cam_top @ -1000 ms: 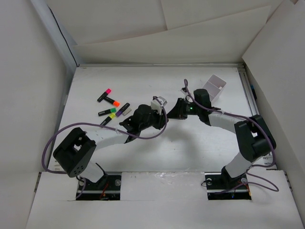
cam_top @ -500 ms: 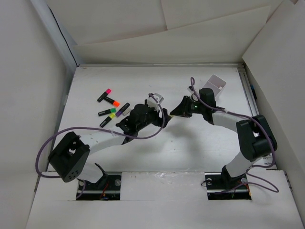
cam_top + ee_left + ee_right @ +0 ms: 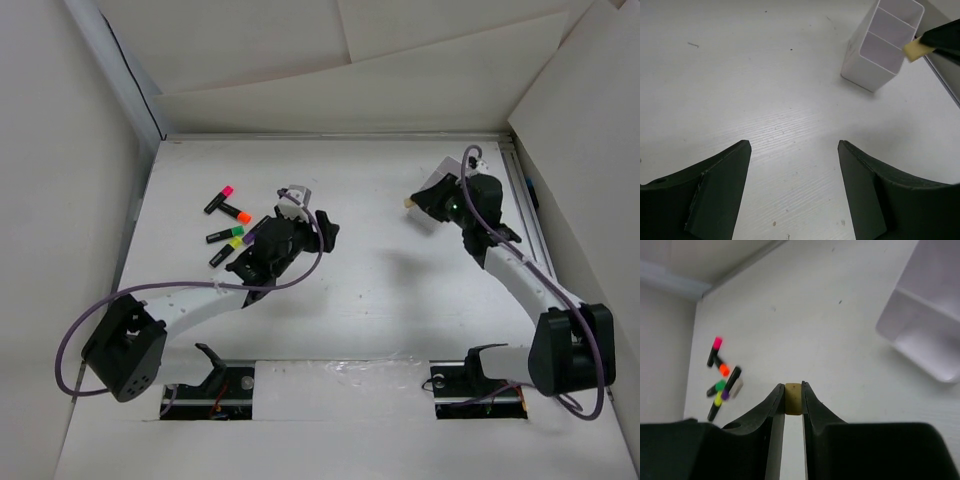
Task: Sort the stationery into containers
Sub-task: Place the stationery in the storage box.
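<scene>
At mid-table, where the 2 grippers met nose to nose 1 second ago, nothing remains now; both arms have pulled apart. We see the left gripper (image 3: pixel 794 146) has let go and swung back toward 10 o'clock, near the markers (image 3: pixel 232 225); the right gripper (image 3: pixel 793 388) has carried off toward 2 o'clock, up to the container (image 3: pixel 866 72). We read this as a handover just completed: 1 item has passed from left to right and is on its way to a compartment, while the left arm is free to fetch another.

Right gripper: fingers drawn close, pinching a small pale-yellow piece (image 3: pixel 793 400) by its sides; its tip pokes out past the fingertips, and the left wrist view shows it hanging just beside the container's open mouth, at the edge nearest 3 o'clock in that view; whether it is an eraser or a cap seen end-on we cannot tell. It is not yet inside any of the 3 compartments, which look bare from what we see.

Left gripper: fingers spread wide, holding and touching nothing; only bare table (image 3: pixel 380 300) lies between them.

Still lying loose at 10 o'clock are 5 markers in a cluster, with pink, orange, green, yellow and purple caps; so we judge the sorting to be at an early stage.
</scene>
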Robot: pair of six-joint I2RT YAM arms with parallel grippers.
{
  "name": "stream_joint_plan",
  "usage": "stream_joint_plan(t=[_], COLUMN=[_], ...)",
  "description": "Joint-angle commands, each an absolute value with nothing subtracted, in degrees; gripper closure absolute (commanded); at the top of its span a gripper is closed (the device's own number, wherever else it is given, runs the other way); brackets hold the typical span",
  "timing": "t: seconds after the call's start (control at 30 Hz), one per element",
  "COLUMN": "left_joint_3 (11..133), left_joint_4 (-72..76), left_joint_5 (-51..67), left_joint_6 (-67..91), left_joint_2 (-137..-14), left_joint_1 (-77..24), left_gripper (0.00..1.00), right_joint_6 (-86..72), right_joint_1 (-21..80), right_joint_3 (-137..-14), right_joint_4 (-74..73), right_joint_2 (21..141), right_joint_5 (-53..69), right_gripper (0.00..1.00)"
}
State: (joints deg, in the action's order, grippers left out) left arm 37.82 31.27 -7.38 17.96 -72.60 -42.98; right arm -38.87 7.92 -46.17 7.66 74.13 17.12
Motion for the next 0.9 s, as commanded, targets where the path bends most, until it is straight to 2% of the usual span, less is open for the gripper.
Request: stream_joint_plan(t=[0.0,0.03,0.13,0.27,0.57,0.73,0.87], left_joint_3=[38.06,38.06,38.67,38.06,41.65,42.36,42.89], left_joint_4=[29.18,28.48,26.54,25.84,19.08,18.54,17.23], left_joint_5=[-11.78,-12.39,-12.91,-15.55,-20.57,-21.09,-21.71], left_joint_6=[22.41,23.02,24.52,25.66,27.86,28.39,28.92], left_joint_2=[-71.81,-71.81,-71.02,-68.47,-71.63,-73.74,-74.27], left_joint_1=[-42.63,-42.63,-42.63,-42.63,-42.63,-42.63,-42.63], left_gripper=[0.33,0.33,0.33,0.33,0.34,0.34,0.34], right_joint_6=[-36.39,-35.52,-33.93,-32.52,-30.94,-30.94,-30.94], right_joint_1=[8.17,8.17,7.65,7.65,8.70,8.70,8.70], right_joint_3=[-51.14,-52.28,-57.12,-63.97,-71.54,-72.07,-72.60], right_joint_4=[2.38,1.59,-0.44,-4.83,-7.56,-8.17,-8.17], right_joint_2=[71.46,71.46,74.08,80.49,91.75,93.08,94.83], right_joint_5=[-1.99,-8.46,-17.36,-25.28,-29.88,-30.59,-31.20], right_gripper=[0.89,0.89,0.88,0.88,0.88,0.88,0.84])
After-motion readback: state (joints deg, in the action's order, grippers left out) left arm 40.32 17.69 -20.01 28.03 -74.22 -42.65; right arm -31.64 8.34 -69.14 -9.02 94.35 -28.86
